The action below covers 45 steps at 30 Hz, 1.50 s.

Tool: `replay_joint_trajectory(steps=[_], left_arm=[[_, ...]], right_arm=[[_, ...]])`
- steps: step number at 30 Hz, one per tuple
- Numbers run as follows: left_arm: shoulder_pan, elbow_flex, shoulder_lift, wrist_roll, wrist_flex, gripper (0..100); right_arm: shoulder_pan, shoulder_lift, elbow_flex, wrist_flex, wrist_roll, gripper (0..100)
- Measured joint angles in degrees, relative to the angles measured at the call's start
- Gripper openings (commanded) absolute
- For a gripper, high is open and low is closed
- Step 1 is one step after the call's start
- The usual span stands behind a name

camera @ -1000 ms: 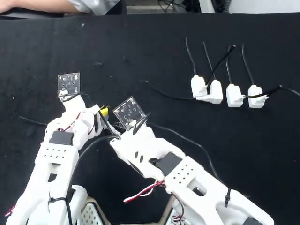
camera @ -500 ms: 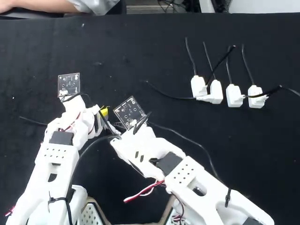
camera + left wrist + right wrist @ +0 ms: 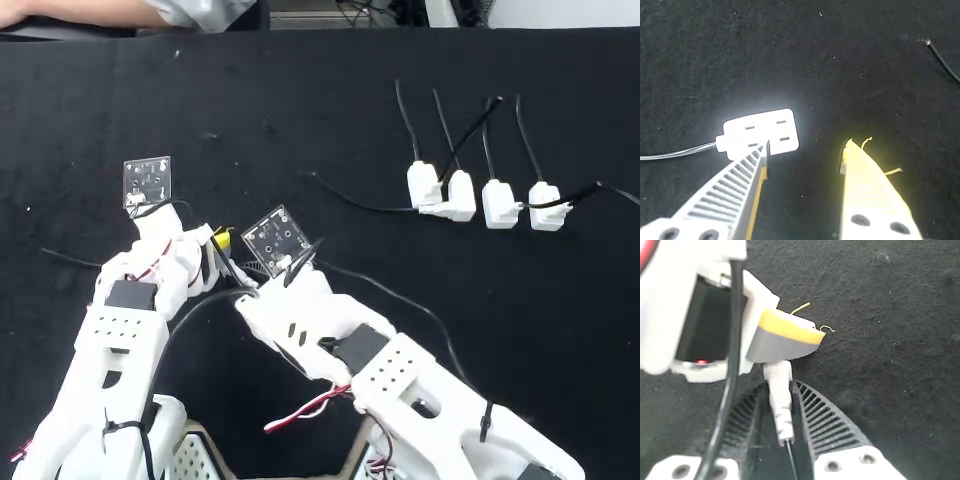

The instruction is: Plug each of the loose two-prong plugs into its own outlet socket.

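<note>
Jaws on the left gripper (image 3: 807, 145) are spread wide with nothing between them. One grey ribbed finger (image 3: 747, 172) and one yellow finger (image 3: 862, 175) are hanging over the black cloth-covered table (image 3: 300, 100). Flat white plastic outlet socket block (image 3: 760, 132) lies face up on the cloth, slots showing, with a thin pale cable (image 3: 675, 152) leaving one end. The grey fingertip overlaps the socket's near edge; contact can't be judged. Loose black wire end (image 3: 937, 52) lies well apart from the socket.

Right gripper (image 3: 781, 385) is clamped on a small white plastic plug (image 3: 779, 390), held between its black ribbed fingers. A thin black lead (image 3: 789, 460) runs back from the plug toward the wrist. The plug's front end sits just beside the left arm's yellow fingertip.

From the high view both grippers meet at about 8 o'clock from table centre. Row of four white plastic connector blocks (image 3: 460, 195) with black leads sits at about 2 o'clock, well apart from the arms.
</note>
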Motion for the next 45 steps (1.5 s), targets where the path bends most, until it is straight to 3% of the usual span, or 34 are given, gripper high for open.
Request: replay_joint_trajectory(steps=[27,37,45], left_arm=[[0.00,0.26,0.00,0.00,0.00,24],[-1.32,0.26,0.00,0.00,-0.44,24],[-6.07,0.53,0.09,-0.26,-4.92,24]], right_arm=[[0.00,0.00,0.09,0.00,-6.77,1.1],[1.58,0.00,0.00,0.26,-6.86,1.1],[5.19,-1.05,-0.09,5.71,-2.29,1.0]])
